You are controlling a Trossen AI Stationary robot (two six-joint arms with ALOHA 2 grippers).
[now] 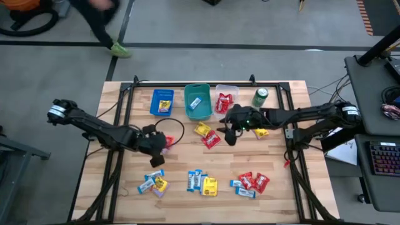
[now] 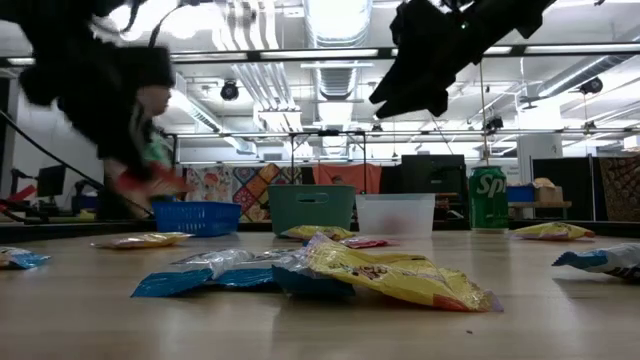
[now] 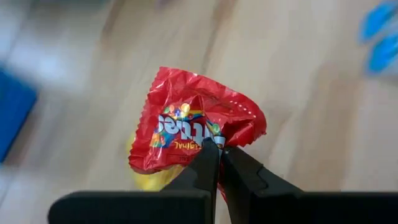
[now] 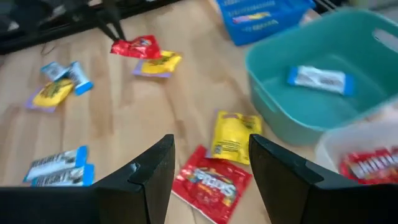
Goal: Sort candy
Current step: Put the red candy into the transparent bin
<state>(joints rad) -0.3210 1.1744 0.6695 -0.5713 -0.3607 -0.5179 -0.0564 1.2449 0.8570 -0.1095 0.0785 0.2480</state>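
Observation:
My left gripper (image 1: 161,142) is left of the table's middle, shut on a red candy packet (image 3: 186,127). A yellow packet (image 3: 144,179) lies on the table under it. My right gripper (image 4: 211,168) hangs open in the air above a red packet (image 4: 210,183) and a yellow packet (image 4: 233,137) that lie flat near the table's middle. Three bins stand along the far edge. The blue one (image 1: 162,102) holds a yellow packet, the teal one (image 1: 197,101) a blue-white packet, and the clear one (image 1: 225,102) red packets. My left gripper pinches the red packet between its two fingertips (image 3: 208,163) at a crumpled edge (image 3: 231,138). The packet is lifted clear of the table (image 2: 140,180) and spreads out beyond the fingertips.
More packets lie in three loose groups near the near edge (image 1: 153,183), (image 1: 201,182), (image 1: 250,182). One yellow packet (image 1: 260,132) lies by the right arm. A green soda can (image 1: 260,97) stands right of the clear bin. A black cable (image 1: 175,128) loops in the air by my left gripper.

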